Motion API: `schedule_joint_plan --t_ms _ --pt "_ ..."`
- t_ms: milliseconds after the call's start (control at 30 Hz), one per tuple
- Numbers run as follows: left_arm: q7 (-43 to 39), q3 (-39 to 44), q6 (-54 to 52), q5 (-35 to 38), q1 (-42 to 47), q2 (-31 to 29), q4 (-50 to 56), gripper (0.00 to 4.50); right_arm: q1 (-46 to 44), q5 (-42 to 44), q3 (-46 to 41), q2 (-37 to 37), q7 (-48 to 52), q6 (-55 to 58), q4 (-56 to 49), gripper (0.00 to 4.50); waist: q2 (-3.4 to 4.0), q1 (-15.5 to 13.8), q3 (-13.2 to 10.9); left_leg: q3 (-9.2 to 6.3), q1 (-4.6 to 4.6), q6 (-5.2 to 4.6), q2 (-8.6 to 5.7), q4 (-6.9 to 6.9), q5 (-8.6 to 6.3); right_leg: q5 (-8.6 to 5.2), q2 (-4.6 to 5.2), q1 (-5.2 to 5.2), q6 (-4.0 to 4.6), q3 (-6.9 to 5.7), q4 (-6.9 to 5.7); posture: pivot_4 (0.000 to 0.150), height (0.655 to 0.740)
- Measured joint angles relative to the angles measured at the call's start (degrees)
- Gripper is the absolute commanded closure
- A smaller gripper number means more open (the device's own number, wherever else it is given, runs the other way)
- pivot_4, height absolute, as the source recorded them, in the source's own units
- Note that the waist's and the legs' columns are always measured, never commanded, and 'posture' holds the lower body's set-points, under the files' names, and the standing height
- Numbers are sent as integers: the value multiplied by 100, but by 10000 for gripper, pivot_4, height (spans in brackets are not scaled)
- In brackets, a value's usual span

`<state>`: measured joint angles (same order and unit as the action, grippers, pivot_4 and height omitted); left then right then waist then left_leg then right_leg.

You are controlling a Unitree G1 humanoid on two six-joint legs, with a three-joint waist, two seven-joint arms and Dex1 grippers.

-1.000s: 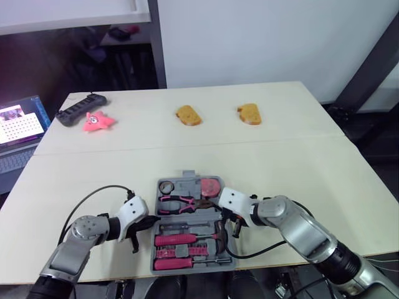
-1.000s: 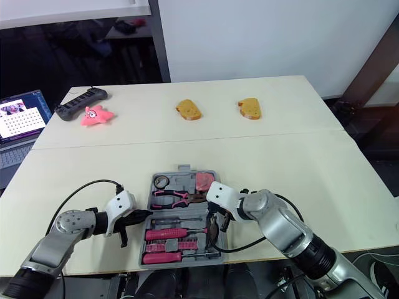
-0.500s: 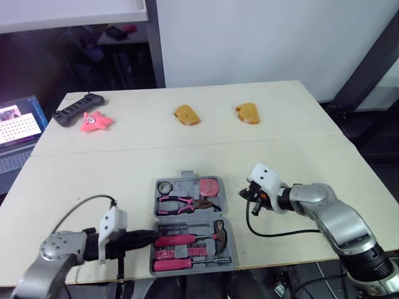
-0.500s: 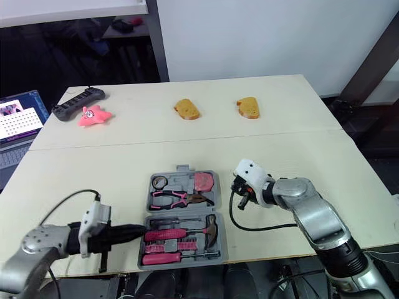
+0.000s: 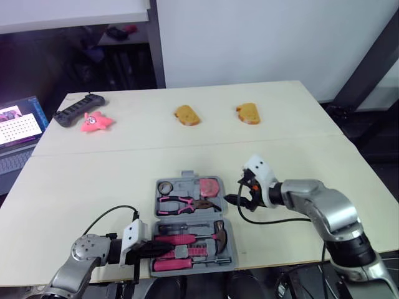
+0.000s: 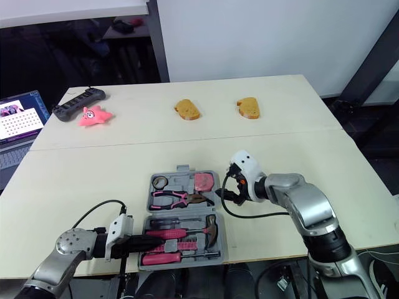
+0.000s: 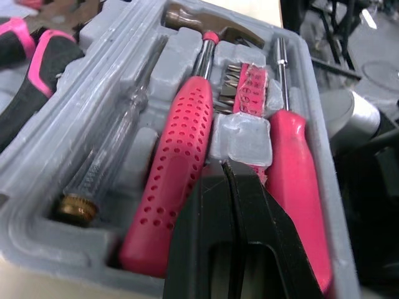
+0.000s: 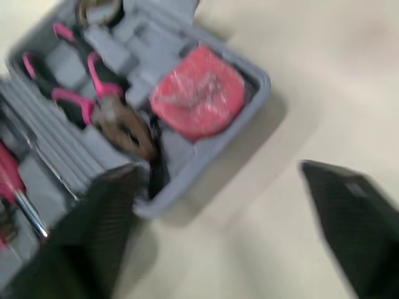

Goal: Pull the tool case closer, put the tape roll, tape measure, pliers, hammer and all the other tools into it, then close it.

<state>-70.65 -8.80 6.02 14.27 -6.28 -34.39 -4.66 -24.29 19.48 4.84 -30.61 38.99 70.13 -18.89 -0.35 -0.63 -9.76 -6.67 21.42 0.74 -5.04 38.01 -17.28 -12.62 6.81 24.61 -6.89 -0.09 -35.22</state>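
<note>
At near-left corner of tool case [image 5: 155, 205], left gripper [image 5: 153, 247] pinched shut, likely holding its near half down; right gripper [image 5: 235, 192] spread wide, likely for closing

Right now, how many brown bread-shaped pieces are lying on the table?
2. One bread-shaped piece lies on the far half of the table, near the middle; the other lies to its right, apart from it. Both are beyond the open tool case.
</note>
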Motion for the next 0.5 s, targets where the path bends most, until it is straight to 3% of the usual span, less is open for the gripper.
schedule_joint_plan --t_ms 267,500 --pt "94 -175 309 -136 125 -60 -135 45000 -655 523 -752 952 -351 1073 1296 549 54 -1 31 -1 -3 0 -2 -2 1 1 0 0 0 0 -5 1500 7219" --pt "94 -221 340 -136 192 -151 -144 45000 -829 490 -514 1034 -393 638 2456 549 68 46 38 0 -6 1 -2 -2 1 1 -1 0 -1 0 -12 1500 7219"
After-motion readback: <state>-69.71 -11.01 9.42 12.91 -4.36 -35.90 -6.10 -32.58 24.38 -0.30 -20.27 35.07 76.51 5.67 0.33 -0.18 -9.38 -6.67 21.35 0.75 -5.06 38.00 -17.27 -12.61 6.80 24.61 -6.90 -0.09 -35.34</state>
